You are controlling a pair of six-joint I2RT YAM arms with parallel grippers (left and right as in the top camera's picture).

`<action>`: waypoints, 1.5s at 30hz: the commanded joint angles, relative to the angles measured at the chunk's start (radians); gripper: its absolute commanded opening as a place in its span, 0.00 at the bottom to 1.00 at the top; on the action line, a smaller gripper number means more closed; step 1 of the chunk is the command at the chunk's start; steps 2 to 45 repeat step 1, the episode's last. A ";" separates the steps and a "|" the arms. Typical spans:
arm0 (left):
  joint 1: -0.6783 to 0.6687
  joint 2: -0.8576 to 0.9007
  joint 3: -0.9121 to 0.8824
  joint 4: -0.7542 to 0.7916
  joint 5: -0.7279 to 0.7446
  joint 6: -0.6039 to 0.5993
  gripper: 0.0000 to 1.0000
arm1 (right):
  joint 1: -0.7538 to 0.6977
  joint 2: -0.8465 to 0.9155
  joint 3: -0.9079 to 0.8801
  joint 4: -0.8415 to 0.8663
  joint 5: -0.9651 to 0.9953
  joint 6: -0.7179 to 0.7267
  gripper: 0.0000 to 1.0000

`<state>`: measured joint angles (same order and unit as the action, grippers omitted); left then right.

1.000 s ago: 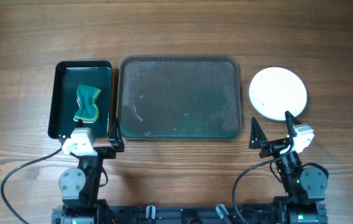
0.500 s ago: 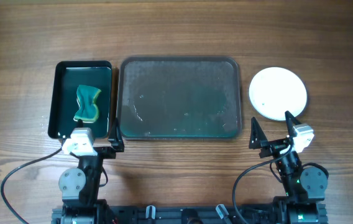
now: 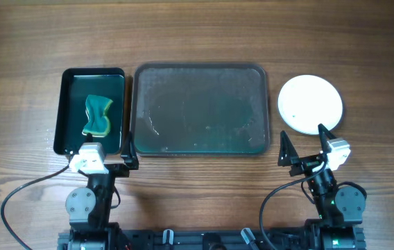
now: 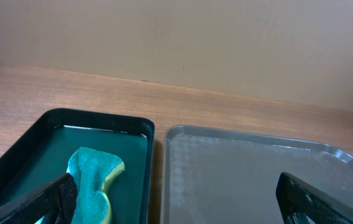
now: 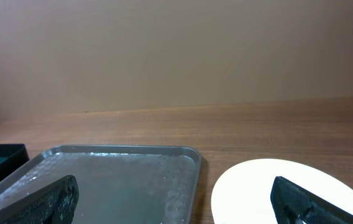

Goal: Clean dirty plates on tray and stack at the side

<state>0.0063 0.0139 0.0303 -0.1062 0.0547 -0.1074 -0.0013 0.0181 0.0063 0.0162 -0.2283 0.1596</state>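
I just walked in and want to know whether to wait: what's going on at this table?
Nothing is being handled right now. The left hand and right hand sit open and empty at the near edge. The big tray holds no plates. The white plates rest on the table to its right; from above I cannot count them. The green sponge lies in the small black tray on the left. The job looks about done.

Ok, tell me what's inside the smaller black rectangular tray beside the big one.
One crumpled green sponge with a yellow edge lies in the black rectangular tray, on its teal-tinted floor. Nothing else shows inside. Whatever is beneath the sponge is covered.
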 commanded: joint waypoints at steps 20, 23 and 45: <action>-0.005 -0.009 -0.010 0.005 0.008 -0.006 1.00 | 0.004 -0.008 -0.001 0.005 -0.013 0.012 1.00; -0.005 -0.009 -0.010 0.005 0.008 -0.006 1.00 | 0.004 -0.008 -0.001 0.005 -0.013 0.012 1.00; -0.005 -0.009 -0.010 0.005 0.008 -0.006 1.00 | 0.004 -0.008 -0.001 0.005 -0.013 0.012 1.00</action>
